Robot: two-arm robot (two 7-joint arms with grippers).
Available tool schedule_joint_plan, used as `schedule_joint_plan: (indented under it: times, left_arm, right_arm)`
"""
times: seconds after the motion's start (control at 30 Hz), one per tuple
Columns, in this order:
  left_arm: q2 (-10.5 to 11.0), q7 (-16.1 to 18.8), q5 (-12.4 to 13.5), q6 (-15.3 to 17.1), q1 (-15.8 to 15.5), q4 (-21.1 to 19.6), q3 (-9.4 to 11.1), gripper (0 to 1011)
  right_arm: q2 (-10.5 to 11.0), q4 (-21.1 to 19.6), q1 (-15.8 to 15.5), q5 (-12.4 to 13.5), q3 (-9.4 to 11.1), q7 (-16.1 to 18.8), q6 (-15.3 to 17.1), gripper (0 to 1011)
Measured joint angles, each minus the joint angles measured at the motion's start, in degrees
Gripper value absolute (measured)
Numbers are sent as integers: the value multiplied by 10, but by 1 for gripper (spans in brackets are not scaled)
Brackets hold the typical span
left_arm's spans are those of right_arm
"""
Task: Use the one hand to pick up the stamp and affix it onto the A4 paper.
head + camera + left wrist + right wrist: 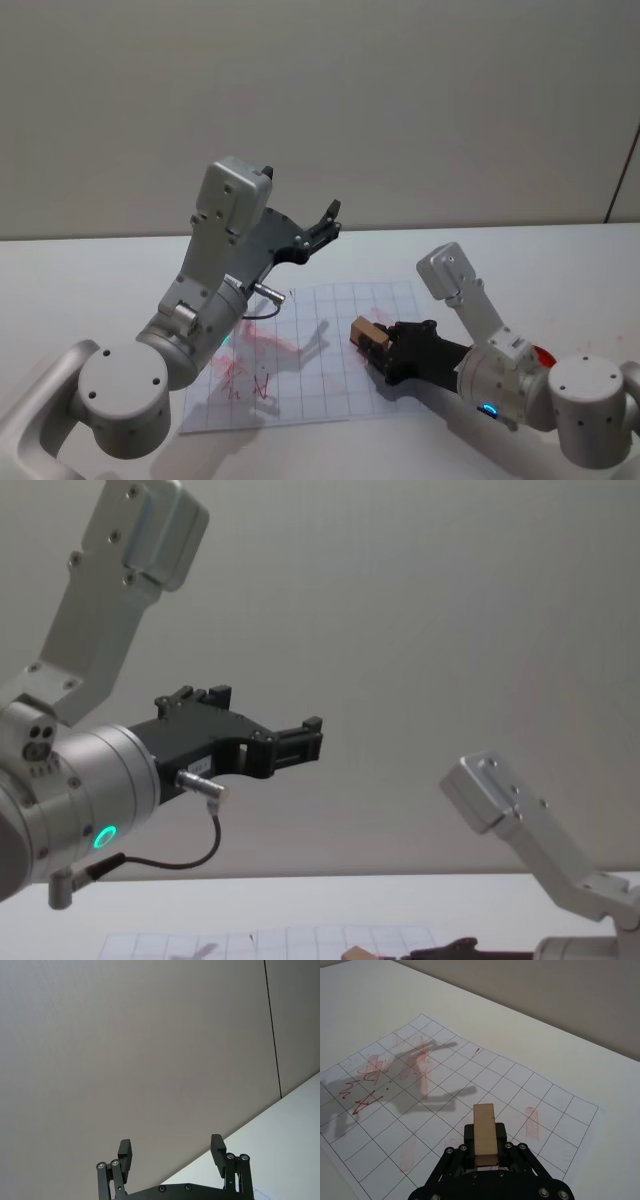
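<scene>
Our black right gripper (375, 343) pinches the small light-brown wooden stamp (485, 1132) over the white gridded A4 paper (320, 388); we should press it down flat on a blank square. The left gripper (171, 1152) hangs spread, high above the paper.

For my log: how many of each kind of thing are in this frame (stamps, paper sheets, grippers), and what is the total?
Stamps: 1, the stamp, wooden.
Paper sheets: 1, the A4 paper, gridded with red marks.
Grippers: 2, the left gripper raised with jaws open, the right gripper shut on the stamp over the paper.
Total: 4.
</scene>
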Motion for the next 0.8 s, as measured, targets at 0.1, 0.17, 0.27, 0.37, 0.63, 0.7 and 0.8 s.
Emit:
schedule_joint_plan:
  times: [0.1,0.17,0.27,0.37,0.63,0.7,0.8]
  left_arm:
    - [0,0,0,0,0,0,0,1001]
    - [0,0,0,0,0,0,0,1001]
    - [0,0,0,0,0,0,0,1001]
    - [0,0,0,0,0,0,0,1001]
    - [0,0,0,0,0,0,0,1001]
    - [0,0,0,0,0,0,0,1001]
    - [0,0,0,0,0,0,0,1001]
  right_arm:
    - [1,-6,-1,3,1,-9,-8,220]
    - [3,-11,-1,4,3,-14,-11,220]
    - [7,-25,-2,8,8,-26,-19,220]
    - [12,-45,-6,14,15,-39,-27,220]
    - [40,-105,-30,37,38,-80,-34,220]
    - [52,-127,-43,47,46,-94,-32,220]
    - [69,-154,-63,62,57,-113,-24,220]
